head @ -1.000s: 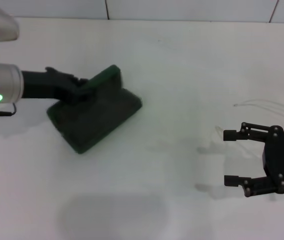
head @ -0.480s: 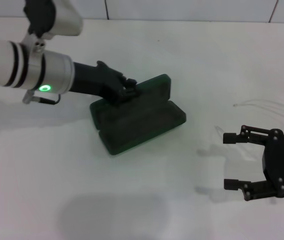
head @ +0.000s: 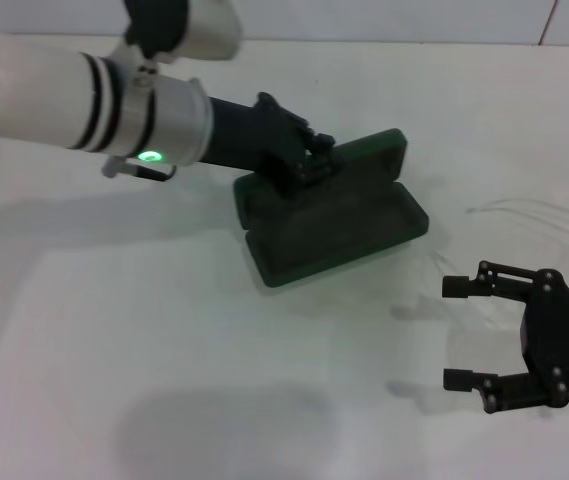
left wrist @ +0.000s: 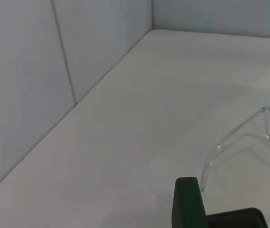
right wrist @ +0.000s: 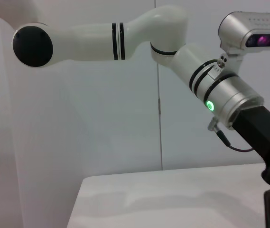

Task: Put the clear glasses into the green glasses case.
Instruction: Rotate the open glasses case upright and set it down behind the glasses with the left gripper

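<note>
Head view: left pincer (head: 316,160) clenched on open green glasses case (head: 339,215), right pincer (head: 461,332) spread, empty.

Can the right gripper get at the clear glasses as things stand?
Probably yes. The right gripper is open and sits just in front of the clear glasses, nothing between them. The green glasses case, held by the left gripper, lies off to the side.

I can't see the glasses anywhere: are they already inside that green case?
No. The open green glasses case shows only dark lining, though the left hand covers one edge. The clear glasses lie on the table beside it.
</note>
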Controlling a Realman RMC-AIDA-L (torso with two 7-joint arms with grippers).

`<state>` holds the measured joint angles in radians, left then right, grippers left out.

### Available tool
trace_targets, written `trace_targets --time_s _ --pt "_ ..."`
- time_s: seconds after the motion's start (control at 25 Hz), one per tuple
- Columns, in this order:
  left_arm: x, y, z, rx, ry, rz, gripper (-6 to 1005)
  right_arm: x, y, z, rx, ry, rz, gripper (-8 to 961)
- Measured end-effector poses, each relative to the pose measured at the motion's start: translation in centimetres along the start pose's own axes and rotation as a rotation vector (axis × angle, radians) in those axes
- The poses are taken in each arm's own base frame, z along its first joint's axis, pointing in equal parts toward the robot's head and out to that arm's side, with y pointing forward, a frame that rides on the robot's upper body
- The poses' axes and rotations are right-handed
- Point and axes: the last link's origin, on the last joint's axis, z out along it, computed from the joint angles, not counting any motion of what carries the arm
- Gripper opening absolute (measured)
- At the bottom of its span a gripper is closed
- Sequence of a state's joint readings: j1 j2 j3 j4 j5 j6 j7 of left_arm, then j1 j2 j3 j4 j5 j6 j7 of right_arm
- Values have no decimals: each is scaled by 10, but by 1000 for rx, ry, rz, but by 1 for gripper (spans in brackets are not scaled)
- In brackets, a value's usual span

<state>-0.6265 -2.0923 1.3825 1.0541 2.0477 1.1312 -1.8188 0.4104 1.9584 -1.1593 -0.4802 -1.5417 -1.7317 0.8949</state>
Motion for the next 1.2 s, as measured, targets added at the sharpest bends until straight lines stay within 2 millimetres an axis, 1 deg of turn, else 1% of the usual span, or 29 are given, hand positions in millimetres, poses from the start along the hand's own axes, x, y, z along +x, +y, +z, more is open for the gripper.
trace_targets --time_s 0.32,0.52,0.68,0.8,1.0,1.2 --pt "10 15 21 -9 5 139 239 4 6 2 6 -10 -16 870" --pt "20 24 24 -44 65 208 248 5 8 4 4 -13 -14 870" --pt "22 29 27 -63 86 258 256 5 9 6 1 -16 -11 870" --pt "23 29 29 -49 93 274 261 6 10 7 -3 -16 -9 870" --pt "28 17 30 36 106 274 271 6 11 9 -10 -15 -18 870" --pt "31 11 37 38 87 279 280 7 11 9 -10 -16 -18 869"
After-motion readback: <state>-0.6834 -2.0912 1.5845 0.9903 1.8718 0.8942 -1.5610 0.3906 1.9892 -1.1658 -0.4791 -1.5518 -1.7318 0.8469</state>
